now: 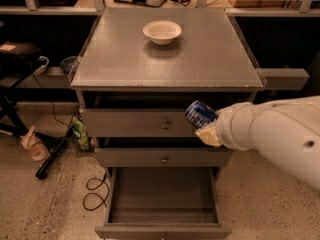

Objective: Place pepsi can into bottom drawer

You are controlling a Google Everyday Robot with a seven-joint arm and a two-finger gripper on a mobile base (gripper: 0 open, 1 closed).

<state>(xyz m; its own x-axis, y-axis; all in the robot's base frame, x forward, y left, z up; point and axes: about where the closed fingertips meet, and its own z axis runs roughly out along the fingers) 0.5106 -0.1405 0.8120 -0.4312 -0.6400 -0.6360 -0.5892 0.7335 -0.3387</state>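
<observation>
The pepsi can is dark blue with a silver top. My gripper is shut on it and holds it tilted in the air, in front of the top drawer's right side. The white arm comes in from the right. The bottom drawer is pulled out below, its grey inside showing nothing in it. The can hangs above and right of the drawer's opening.
A cream-white bowl sits at the back of the grey cabinet top. Two shallower drawers stand shut. On the floor to the left lie cables, a green bag and a stand's leg.
</observation>
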